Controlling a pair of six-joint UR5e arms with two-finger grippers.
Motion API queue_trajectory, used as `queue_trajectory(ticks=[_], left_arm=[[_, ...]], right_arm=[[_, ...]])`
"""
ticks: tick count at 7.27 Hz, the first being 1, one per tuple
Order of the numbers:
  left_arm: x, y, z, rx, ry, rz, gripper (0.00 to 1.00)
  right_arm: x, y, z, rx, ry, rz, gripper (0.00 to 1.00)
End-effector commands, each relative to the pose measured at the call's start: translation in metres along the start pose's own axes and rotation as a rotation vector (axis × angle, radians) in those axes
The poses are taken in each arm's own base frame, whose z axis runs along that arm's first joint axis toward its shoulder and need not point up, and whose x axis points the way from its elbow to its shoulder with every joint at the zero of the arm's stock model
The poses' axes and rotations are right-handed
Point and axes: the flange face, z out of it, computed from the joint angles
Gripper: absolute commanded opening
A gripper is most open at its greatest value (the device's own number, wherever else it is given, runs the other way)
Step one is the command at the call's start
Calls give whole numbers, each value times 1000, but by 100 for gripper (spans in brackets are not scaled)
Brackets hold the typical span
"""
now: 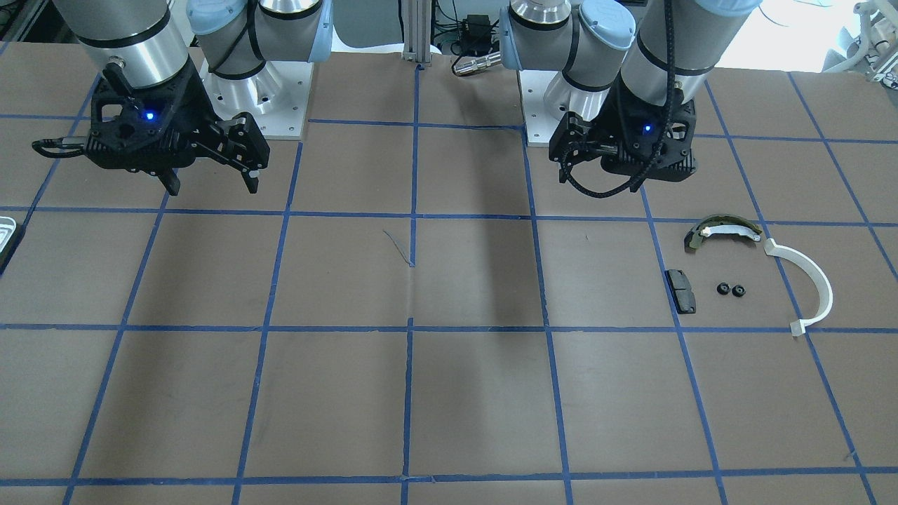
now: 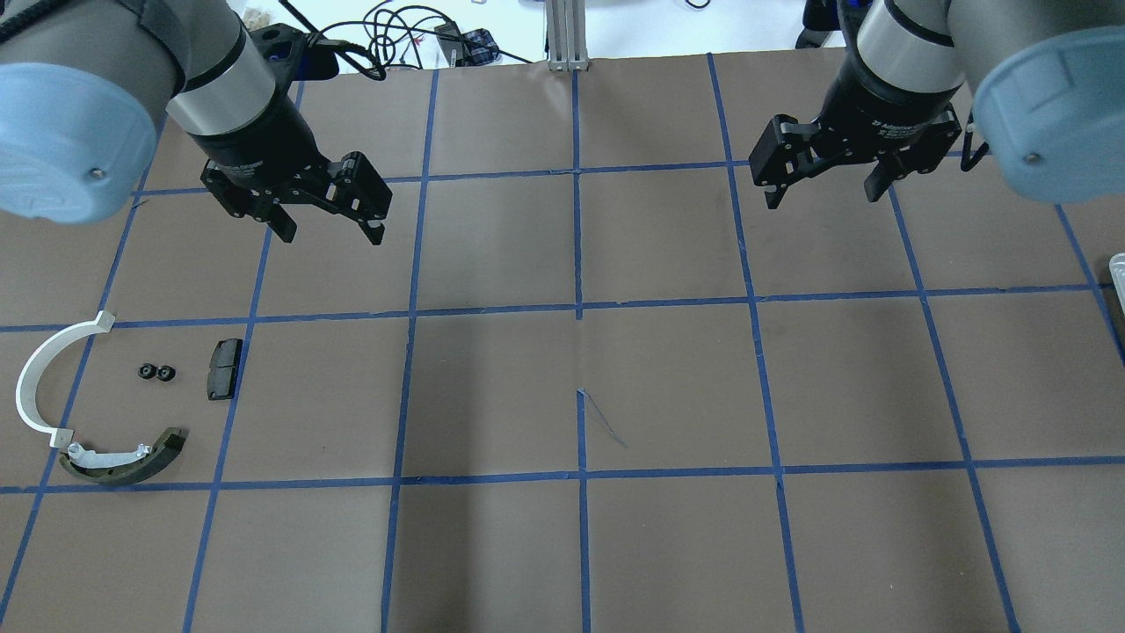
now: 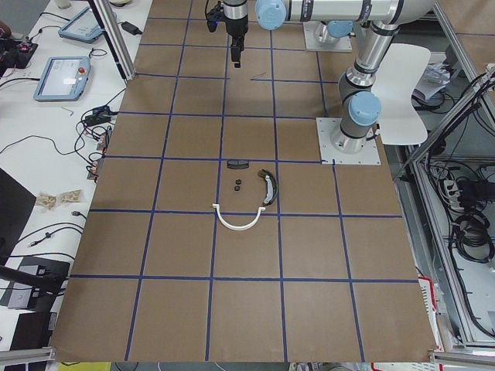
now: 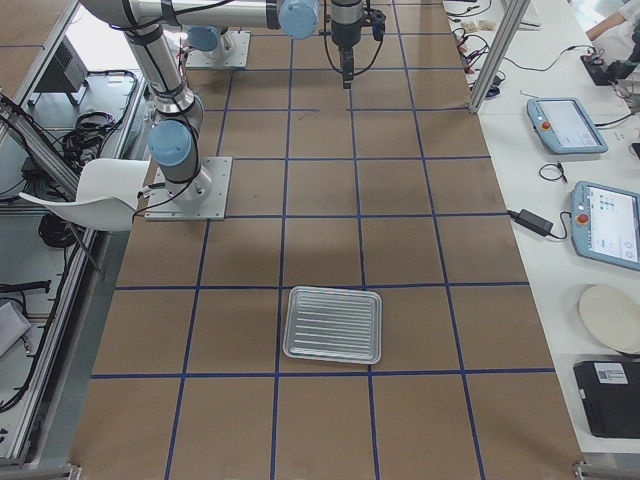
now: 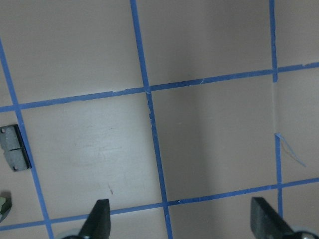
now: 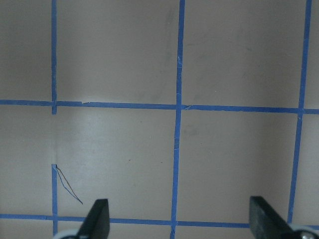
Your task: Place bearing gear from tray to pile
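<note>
Currently left end effector (image 2: 332,236) and right end effector (image 2: 823,199) hang released, empty; confirm the tray (image 4: 332,325) holds nothing more before parking.

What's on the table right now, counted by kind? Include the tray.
small black gears: 2
black rectangular pad: 1
olive-and-white curved shoe: 1
white semicircular strip: 1
metal tray: 1, with nothing on it
Total: 6
</note>
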Motion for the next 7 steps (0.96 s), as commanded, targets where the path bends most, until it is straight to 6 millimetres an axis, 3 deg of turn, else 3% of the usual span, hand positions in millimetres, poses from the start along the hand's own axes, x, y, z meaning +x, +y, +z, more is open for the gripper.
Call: queue_trajectory(ticks=[1, 3, 7], left_arm=[[-8, 8, -2, -2, -13, -10, 100], [-8, 14, 9, -14, -1, -12, 100], [-8, 18, 9, -18, -9, -12, 100]], right_arm=[[0, 0, 0, 0, 0, 0, 100], [0, 0, 0, 0, 0, 0, 100], [0, 0, 0, 0, 0, 0, 100]])
